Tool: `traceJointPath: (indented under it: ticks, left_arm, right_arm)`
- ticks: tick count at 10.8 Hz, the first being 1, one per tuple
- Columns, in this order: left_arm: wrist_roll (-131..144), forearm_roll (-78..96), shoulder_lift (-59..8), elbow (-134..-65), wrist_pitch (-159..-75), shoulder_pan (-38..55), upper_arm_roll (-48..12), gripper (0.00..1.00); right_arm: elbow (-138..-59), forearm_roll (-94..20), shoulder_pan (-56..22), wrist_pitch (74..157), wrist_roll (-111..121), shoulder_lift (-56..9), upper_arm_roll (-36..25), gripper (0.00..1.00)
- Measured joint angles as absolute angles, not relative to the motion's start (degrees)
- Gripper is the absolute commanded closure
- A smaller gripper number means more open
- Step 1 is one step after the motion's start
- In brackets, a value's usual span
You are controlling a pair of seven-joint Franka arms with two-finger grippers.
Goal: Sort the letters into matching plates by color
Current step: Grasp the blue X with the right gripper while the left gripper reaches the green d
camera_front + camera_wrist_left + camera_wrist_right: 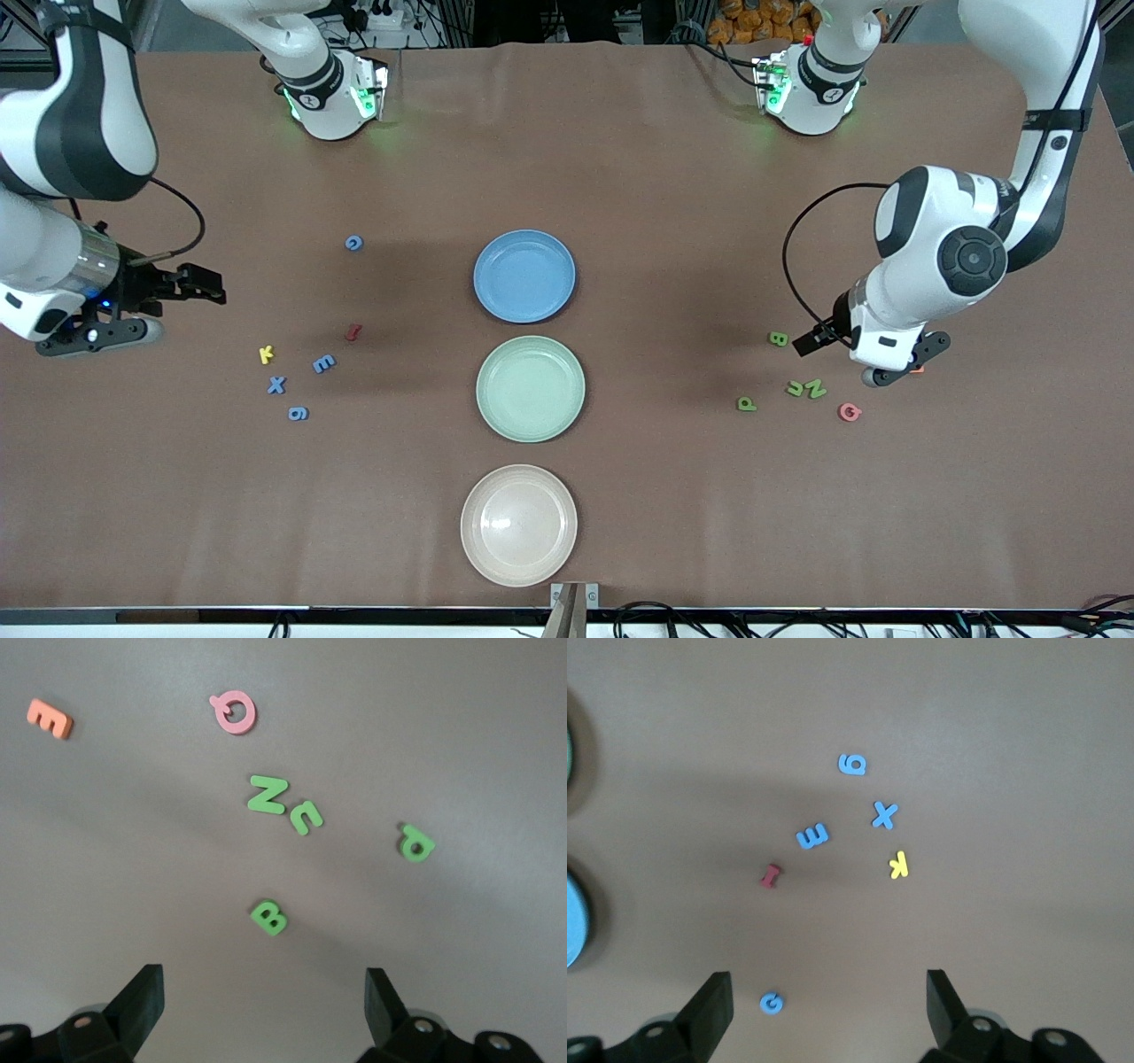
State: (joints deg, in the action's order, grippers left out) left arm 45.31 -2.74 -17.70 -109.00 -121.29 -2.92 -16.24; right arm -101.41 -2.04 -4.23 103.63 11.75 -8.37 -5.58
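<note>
Brown tabletop (620, 177) is occupied by scattered letters (323, 363) at nine o'clock of the green plate (530, 388); left gripper (261, 1010) and right gripper (824, 1014) are held wide, empty.

Letters (267, 795) lie scattered under the left end effector (262, 1010); other letters (812, 836) lie under the right end effector (829, 1010).

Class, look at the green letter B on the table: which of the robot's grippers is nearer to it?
Left. The left gripper, open, hangs just beside the green B. The right gripper, open, hovers at the right arm's end of the table.
</note>
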Motion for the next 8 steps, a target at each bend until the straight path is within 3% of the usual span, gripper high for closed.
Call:
traceJointPath:
  ticks: [5,8]
  left_arm:
    - [64.90,-3.75,-21.58,-105.62,-121.29,-2.17,-16.29,0.00]
    - [80.93,-8.82,-28.76,-100.59,-122.45,-1.19,-16.30,0.00]
  right_arm:
    - [-111.76,-2.04,-2.64,120.44,12.03,-10.20,-5.84,0.17]
    - [-112.68,-2.04,-2.66,130.18,12.06,-16.32,-5.63,0.24]
